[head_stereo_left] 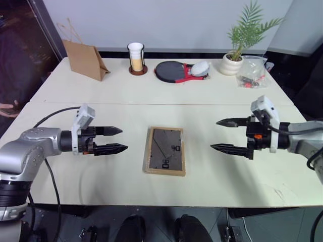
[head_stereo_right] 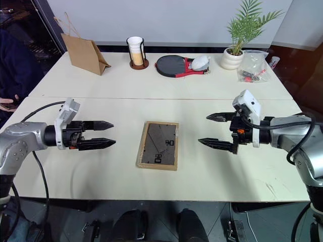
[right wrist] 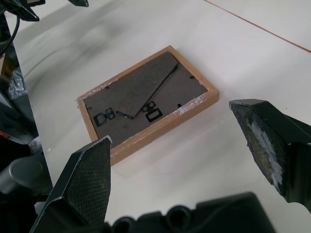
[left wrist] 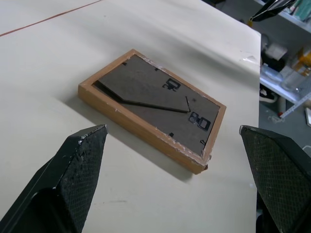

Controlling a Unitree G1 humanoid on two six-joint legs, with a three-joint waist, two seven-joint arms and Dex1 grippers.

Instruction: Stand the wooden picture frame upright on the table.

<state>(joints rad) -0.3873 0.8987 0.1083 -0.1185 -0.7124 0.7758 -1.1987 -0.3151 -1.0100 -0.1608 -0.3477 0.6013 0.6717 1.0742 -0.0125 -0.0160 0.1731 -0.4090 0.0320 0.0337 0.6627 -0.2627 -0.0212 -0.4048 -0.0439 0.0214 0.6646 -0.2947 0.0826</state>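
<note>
Lying flat, face down, the wooden picture frame (head_stereo_left: 165,150) sits mid-front on the table (head_stereo_left: 126,91), dark grey back up w/ fold-out stand folded flat; not yet upright. Left gripper (head_stereo_left: 117,139) hovers just left of frame, fingers spread wide, holding nothing; right gripper (head_stereo_left: 220,135) hovers on the opposite side, also spread wide & empty; both point inward at frame, neither touching it. Brown paper bag (head_stereo_left: 85,59), cup (head_stereo_left: 136,57), paddle (head_stereo_left: 171,70) & potted plant (head_stereo_left: 237,48) stand along far edge, well apart from frame.
</note>
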